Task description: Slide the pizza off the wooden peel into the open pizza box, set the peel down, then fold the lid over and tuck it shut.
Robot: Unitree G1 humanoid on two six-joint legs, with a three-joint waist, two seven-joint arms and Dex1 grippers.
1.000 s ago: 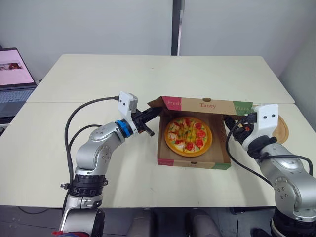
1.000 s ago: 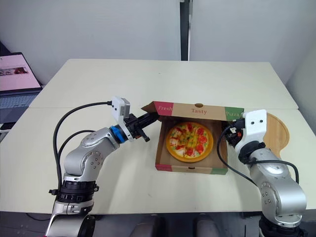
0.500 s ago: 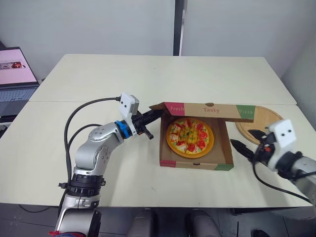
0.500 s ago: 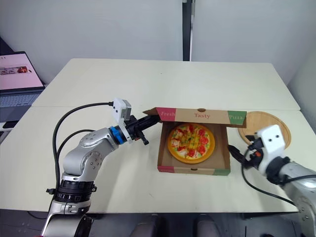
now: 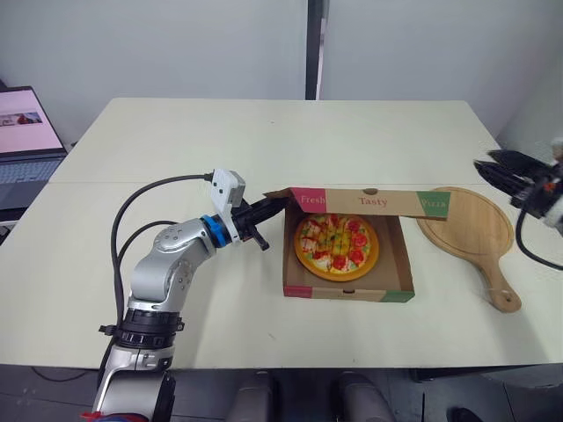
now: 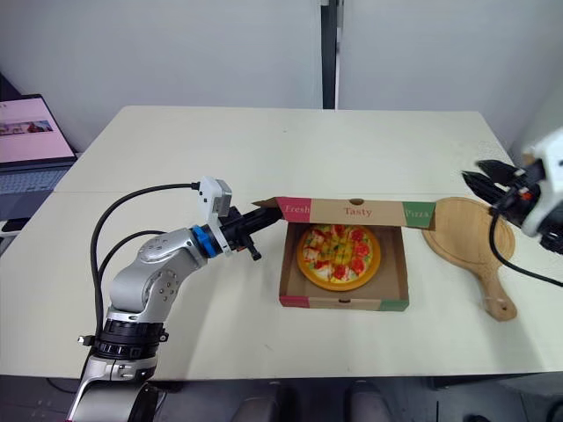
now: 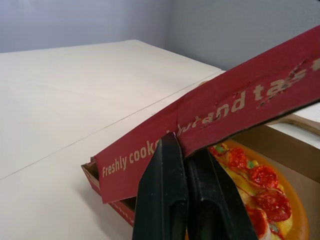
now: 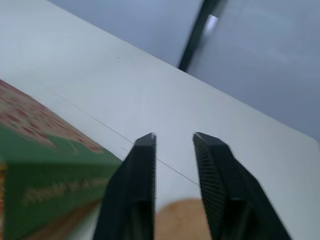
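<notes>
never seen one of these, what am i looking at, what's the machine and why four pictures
It's a two-armed humanoid robot. Two pictures come from cameras on its head, looking down at a table; the other two from a camera on each wrist, looking along that gripper's black fingers. On the table lie an open box with a pizza in it and a peel beside it. The left gripper pinches a corner of the lid. The right gripper is open and empty, near the peel.
</notes>
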